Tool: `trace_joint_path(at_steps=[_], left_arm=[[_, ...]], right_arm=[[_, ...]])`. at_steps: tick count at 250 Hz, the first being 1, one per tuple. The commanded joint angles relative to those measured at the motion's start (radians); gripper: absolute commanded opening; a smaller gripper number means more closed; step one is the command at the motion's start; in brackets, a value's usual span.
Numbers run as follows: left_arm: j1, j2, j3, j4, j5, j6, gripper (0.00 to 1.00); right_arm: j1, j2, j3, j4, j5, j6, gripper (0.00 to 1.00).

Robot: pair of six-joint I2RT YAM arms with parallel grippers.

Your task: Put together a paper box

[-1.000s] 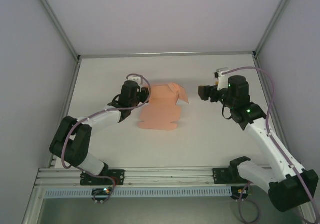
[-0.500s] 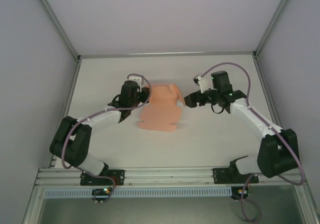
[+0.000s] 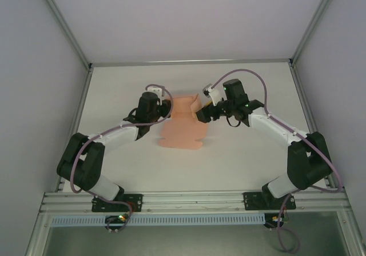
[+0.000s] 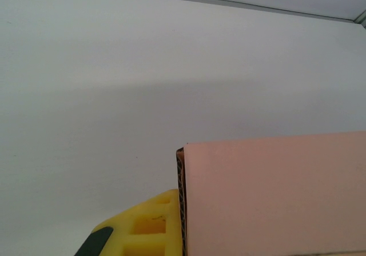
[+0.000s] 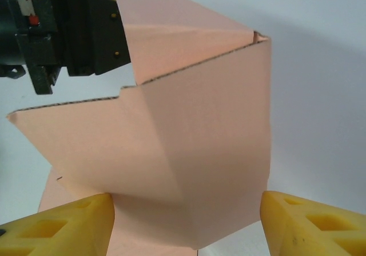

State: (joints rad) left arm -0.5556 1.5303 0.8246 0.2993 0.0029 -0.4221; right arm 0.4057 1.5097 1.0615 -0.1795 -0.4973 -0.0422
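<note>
Folding looks to be the step in hand. The paper box [image 3: 182, 131], mostly a flat sheet on the table [image 3: 240, 153], is pinched at its left edge by the closed left gripper [image 3: 166, 112]. At its far right corner the right gripper [image 3: 200, 114] stands wide, fingers [image 5: 63, 227] flanking a raised panel. The next move probably calls for closing there and creasing the panel upright.

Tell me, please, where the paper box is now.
From above, the paper box lies central on the table, the left gripper shut on its left edge, the right gripper open around its raised right flap.
</note>
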Motion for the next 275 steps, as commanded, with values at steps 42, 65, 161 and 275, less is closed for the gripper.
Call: trace_joint_path(at_steps=[42, 65, 161, 275], left_arm=[[-0.035, -0.048, 0.028, -0.027, -0.014, 0.025, 0.00], [-0.041, -0.046, 0.036, -0.029, -0.013, 0.029, 0.00], [-0.059, -0.008, 0.063, -0.045, -0.018, 0.026, 0.00], [-0.091, 0.140, 0.199, -0.271, -0.193, 0.013, 0.00]], right_arm=[[0.059, 0.066, 0.037, 0.098, 0.263, 0.002, 0.67], [0.059, 0.100, 0.040, 0.141, 0.309, 0.015, 0.64], [0.061, 0.234, 0.071, 0.252, 0.438, 0.074, 0.45], [0.061, 0.341, 0.061, 0.322, 0.468, 0.087, 0.36]])
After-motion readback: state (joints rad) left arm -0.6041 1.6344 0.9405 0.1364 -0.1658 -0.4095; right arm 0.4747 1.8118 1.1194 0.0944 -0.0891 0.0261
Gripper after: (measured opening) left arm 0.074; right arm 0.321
